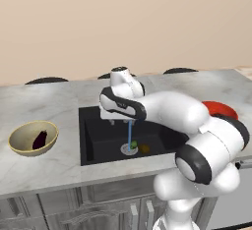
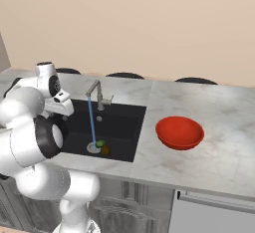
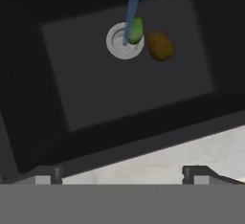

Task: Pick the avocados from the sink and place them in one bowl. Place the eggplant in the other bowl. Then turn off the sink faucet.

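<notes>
The claw (image 3: 122,176) hung over the near edge of the sink (image 3: 124,89), its two dark tips spread wide apart with nothing between them. In the hand view they sat above the pale marble strip at the basin's front rim, and the black basin opened out beyond them.

Inside the sink, the bright green avocado (image 3: 136,30) lay on the edge of the round silver drain (image 3: 119,43), right where the thin blue stream (image 3: 132,7) came down. The olive-brown avocado (image 3: 159,46) rested on the basin floor just beside the green one, possibly touching it, though the view was too coarse to be sure.

The faucet (image 2: 96,93) stood at the back of the sink with water running from its spout to the drain.

On the grey marble desk (image 2: 219,122), the red bowl (image 2: 180,132) sat to the right of the sink with nothing in it. The tan bowl (image 1: 32,138) sat well to the left of the sink, and the dark purple eggplant (image 1: 40,138) lay inside it, leaning against the speckled inner wall.

The white arm (image 1: 182,113) reached forward across the sink from the base.
</notes>
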